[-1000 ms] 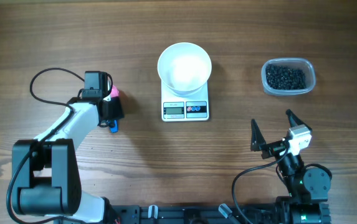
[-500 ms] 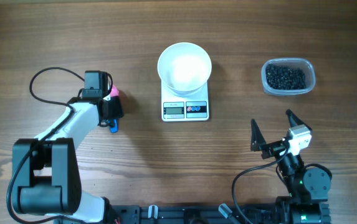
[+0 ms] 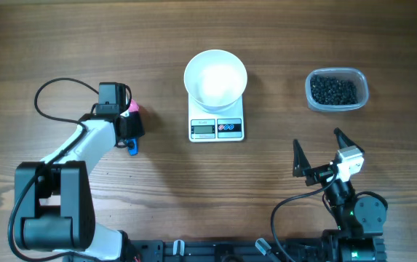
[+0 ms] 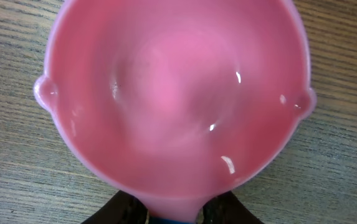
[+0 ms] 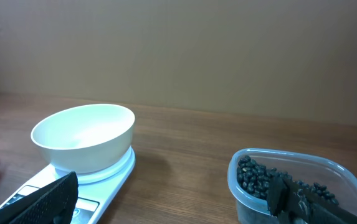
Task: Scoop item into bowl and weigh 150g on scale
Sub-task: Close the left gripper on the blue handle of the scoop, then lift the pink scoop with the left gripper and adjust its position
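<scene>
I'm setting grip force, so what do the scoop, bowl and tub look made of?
Scoop: pink plastic, glossy, with small sharp highlights and a paler, slightly translucent rim.
Bowl: plain white and smooth with a soft sheen. It could be ceramic or plastic; the look leaves that open.
Tub: clear plastic, since the beans show through its wall.

You see a glossy pink plastic scoop; matt, grained wooden table; smooth white bowl; clear plastic tub; shiny black beans.
</scene>
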Controlling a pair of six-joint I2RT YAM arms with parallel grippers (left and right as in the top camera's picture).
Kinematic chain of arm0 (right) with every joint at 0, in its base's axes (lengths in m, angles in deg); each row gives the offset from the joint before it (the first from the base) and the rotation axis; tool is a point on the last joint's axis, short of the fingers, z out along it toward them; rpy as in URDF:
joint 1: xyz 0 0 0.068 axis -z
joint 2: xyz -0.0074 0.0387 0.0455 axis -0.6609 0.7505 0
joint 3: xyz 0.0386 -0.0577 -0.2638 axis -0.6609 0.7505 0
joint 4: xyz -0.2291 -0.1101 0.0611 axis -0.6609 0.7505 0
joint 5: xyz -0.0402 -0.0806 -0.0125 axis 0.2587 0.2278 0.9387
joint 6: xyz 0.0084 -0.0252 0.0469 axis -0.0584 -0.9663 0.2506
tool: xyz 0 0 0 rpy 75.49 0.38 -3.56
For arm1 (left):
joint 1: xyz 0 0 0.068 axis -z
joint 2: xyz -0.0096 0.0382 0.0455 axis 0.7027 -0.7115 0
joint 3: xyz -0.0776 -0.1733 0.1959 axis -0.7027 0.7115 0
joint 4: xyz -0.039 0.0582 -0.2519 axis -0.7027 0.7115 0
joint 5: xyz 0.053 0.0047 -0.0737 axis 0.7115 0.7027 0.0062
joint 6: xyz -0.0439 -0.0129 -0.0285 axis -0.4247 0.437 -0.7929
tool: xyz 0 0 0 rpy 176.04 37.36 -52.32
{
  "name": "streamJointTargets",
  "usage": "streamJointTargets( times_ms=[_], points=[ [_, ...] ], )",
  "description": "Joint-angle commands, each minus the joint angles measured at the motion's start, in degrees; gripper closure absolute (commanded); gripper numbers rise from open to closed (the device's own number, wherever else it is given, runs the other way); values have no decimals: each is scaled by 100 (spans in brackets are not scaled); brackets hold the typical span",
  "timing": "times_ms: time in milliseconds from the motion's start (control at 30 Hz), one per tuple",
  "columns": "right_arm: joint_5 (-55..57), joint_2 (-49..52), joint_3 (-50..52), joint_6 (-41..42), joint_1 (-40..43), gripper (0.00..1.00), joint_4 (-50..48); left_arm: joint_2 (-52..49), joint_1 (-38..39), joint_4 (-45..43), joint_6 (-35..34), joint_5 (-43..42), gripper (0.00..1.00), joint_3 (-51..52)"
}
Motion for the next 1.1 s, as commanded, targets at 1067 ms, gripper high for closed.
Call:
streamJointTargets(
  times_ms=[1067],
  points=[
    [-11,-46,7,-61,-24,0,-20,2199,13,-66,-680,0,85,44]
  ],
)
